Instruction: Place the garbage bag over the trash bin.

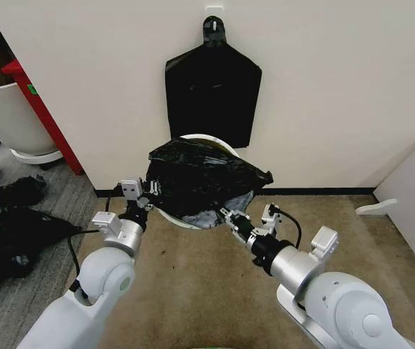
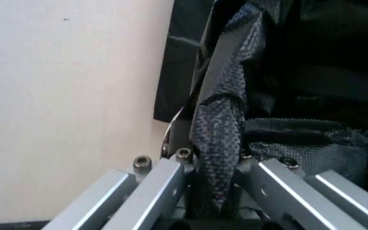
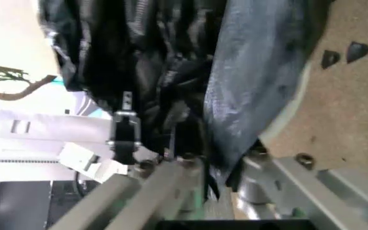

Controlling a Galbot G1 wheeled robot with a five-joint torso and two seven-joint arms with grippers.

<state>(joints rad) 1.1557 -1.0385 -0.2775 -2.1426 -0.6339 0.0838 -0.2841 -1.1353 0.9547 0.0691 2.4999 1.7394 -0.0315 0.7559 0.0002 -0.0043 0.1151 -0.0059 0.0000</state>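
The garbage bag (image 1: 203, 182) is bunched over the top of the trash bin (image 1: 208, 139), which stands against the wall just below the flat sheaf of spare bags (image 1: 213, 94) hanging from a hook. Part of the bin's rolled rim shows behind the bag and again under its near edge, so the mouth isn't hooked over all round yet.

The left gripper (image 1: 146, 201) sits at the bin's near-left side, its jaws clamped on a twisted fold of the bag's film. The right gripper (image 1: 230, 218) is at the bin's near-right side, also pinching a fold of the bag.

The risk, I'd say, is the thin film itself: pull the two sides unevenly and it could slip from a pinch, tear, or drag the light bin over or away from the wall.
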